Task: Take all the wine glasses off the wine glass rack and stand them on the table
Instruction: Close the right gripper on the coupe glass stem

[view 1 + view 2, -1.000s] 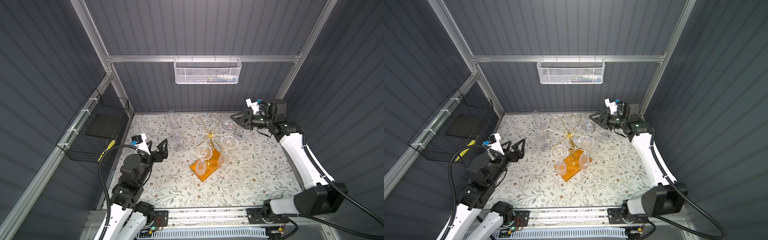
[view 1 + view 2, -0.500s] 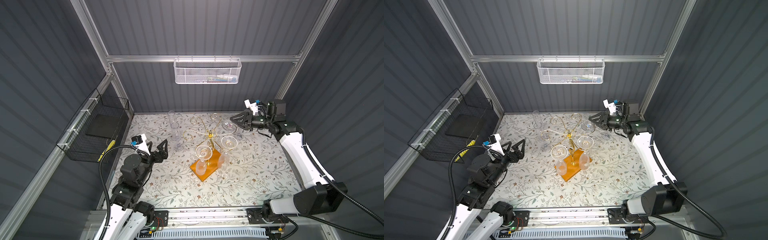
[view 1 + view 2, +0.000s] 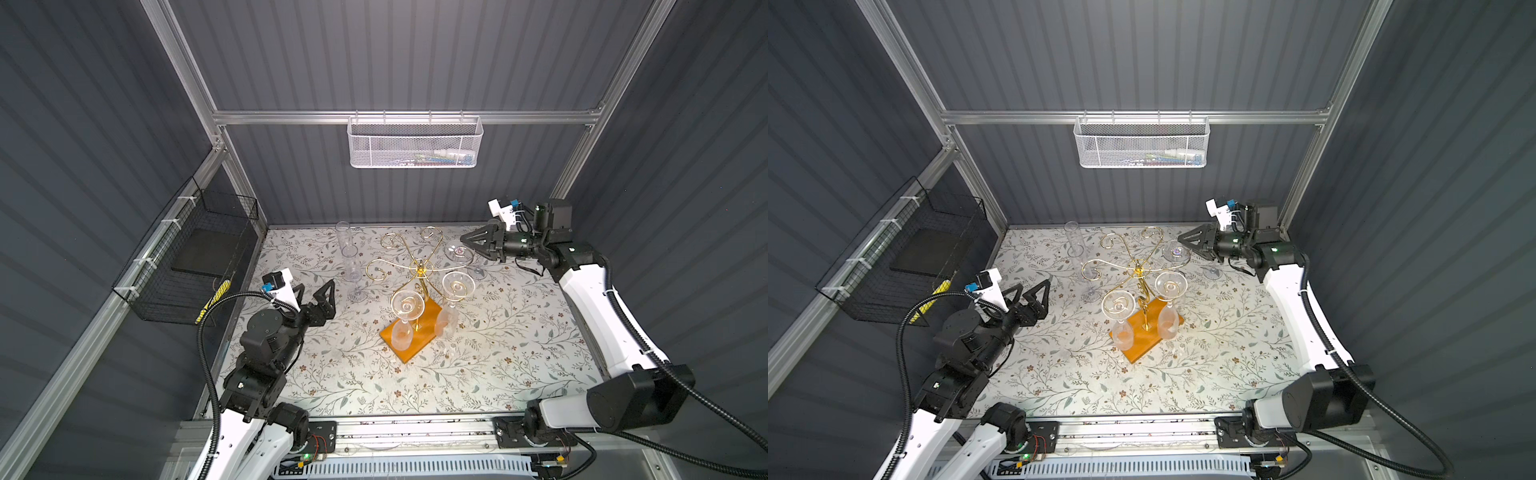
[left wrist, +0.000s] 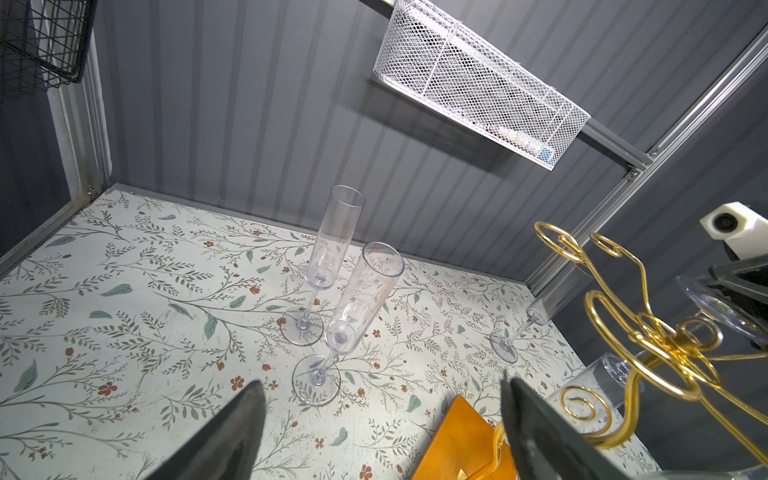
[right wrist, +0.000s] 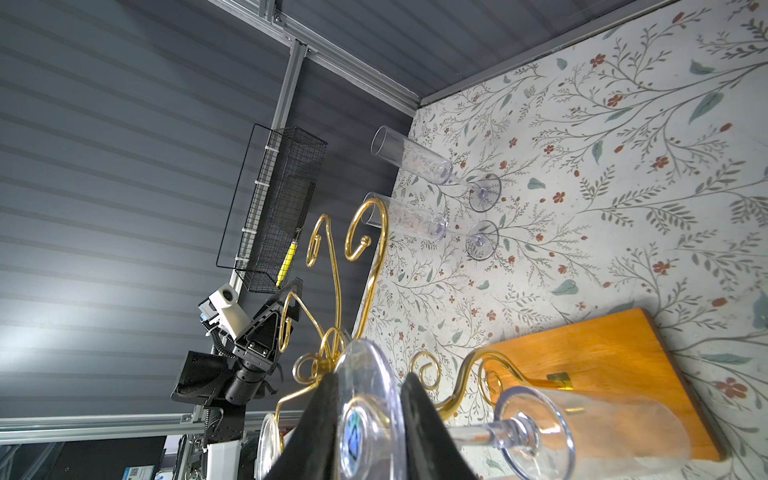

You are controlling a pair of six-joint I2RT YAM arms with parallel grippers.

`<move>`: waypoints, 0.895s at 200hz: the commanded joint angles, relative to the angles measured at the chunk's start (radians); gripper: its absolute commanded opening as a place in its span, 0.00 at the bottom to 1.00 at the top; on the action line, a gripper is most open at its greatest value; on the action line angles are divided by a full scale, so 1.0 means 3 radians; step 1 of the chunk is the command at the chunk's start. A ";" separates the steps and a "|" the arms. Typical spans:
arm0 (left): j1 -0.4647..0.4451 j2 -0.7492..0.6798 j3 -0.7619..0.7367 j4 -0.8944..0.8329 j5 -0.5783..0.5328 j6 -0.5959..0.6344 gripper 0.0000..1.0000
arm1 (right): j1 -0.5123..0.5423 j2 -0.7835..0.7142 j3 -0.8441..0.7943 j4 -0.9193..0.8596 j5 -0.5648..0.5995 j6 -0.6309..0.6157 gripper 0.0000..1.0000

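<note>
Floral table [image 3: 519, 353] — wine glass rack [image 3: 419, 337], flutes [image 3: 346, 245]

The gold wire rack [image 3: 420, 266] with curled scroll arms stands upright on its flat orange-brown wooden base near the centre in both top views, and a clear stemmed wine glass [image 3: 458, 251] hangs bowl-down at its upper-right arm, round foot uppermost.

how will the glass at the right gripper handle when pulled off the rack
The wine glass looks clear, thin and smooth, so probably light but slippery in the right gripper flanking its foot. Hanging bowl-down from the wine glass rack, it may swing or snag.
</note>
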 commanded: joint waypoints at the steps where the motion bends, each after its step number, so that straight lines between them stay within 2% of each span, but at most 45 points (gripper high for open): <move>1: 0.0026 -0.0047 0.0049 -0.0040 -0.0023 -0.0046 0.90 | -0.0010 -0.0071 0.0101 -0.0020 -0.0079 -0.0055 0.26; 82: 0.0025 -0.0043 0.0063 -0.0055 -0.0028 -0.0027 0.91 | -0.0010 -0.0122 0.0085 -0.0021 -0.0082 -0.0050 0.15; 162: 0.0022 -0.0070 0.0091 -0.0081 -0.0010 -0.0016 0.91 | -0.0007 -0.0162 0.0004 0.0061 -0.0121 0.0027 0.00; 179: 0.0029 -0.0087 0.0107 -0.0109 -0.0003 -0.0003 0.91 | -0.0009 -0.0186 -0.0021 0.0114 -0.0143 0.0068 0.00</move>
